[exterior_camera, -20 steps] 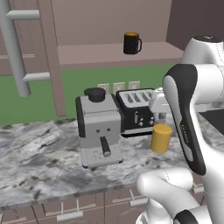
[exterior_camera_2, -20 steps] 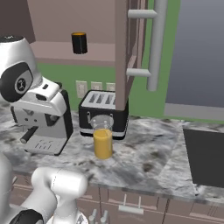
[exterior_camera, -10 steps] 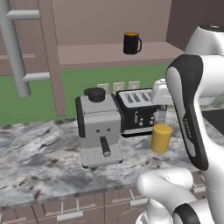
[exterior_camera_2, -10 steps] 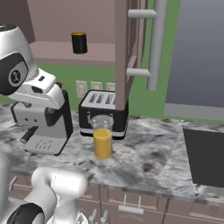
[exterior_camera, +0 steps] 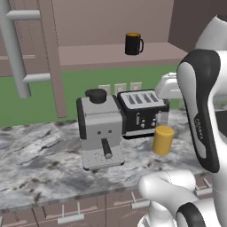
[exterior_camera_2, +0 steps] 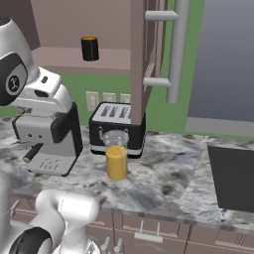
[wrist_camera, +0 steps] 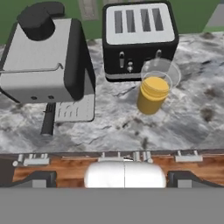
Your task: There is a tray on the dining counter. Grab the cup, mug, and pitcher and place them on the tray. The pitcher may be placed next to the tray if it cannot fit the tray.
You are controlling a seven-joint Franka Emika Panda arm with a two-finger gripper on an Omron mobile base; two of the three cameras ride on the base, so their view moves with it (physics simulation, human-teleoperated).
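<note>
The claw (wrist_camera: 124, 175) is wide and empty, high above the counter (wrist_camera: 183, 118). The pitcher (wrist_camera: 152, 95) stands at its 1 o'clock, just in front of the toaster (wrist_camera: 139, 39). A careless descent could clip the toaster or topple the pitcher.

At the centre of the frame we see a grey espresso machine (exterior_camera: 99, 128) on the marbled countertop (exterior_camera: 35, 155), with a black four-slot toaster (exterior_camera: 141, 113) a little apart on its right side. Just right of and below the toaster stands the yellow-orange pitcher (exterior_camera: 163, 140), upright. In the upper middle the black mug (exterior_camera: 133, 44), orange inside, sits on a shelf (exterior_camera: 102, 55). Our white arm (exterior_camera: 201, 111) fills the right edge.
</note>
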